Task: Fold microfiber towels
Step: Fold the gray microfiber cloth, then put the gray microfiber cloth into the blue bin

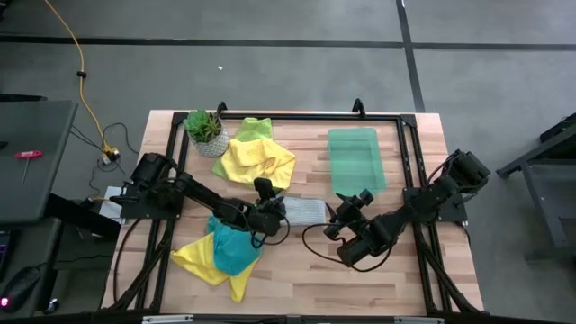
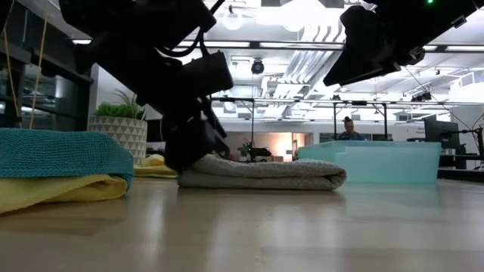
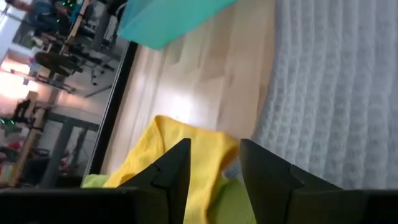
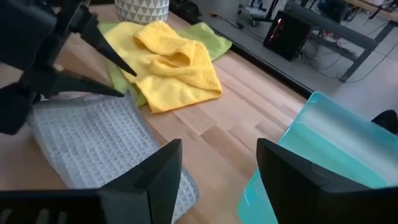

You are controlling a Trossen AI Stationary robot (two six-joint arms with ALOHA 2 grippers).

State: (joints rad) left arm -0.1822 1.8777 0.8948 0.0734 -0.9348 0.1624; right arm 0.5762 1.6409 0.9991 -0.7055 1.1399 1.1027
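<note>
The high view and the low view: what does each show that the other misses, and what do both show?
Only the high view shows the whole tabletop: the teal towel on a yellow towel in full, and the heap of yellow and lime towels.

Only the low view shows the room behind, with a person far off, and that the grey towel lies folded flat.

Both show the grey towel, the left pincer at its edge, the right pincer, the potted plant and the green tray.
</note>
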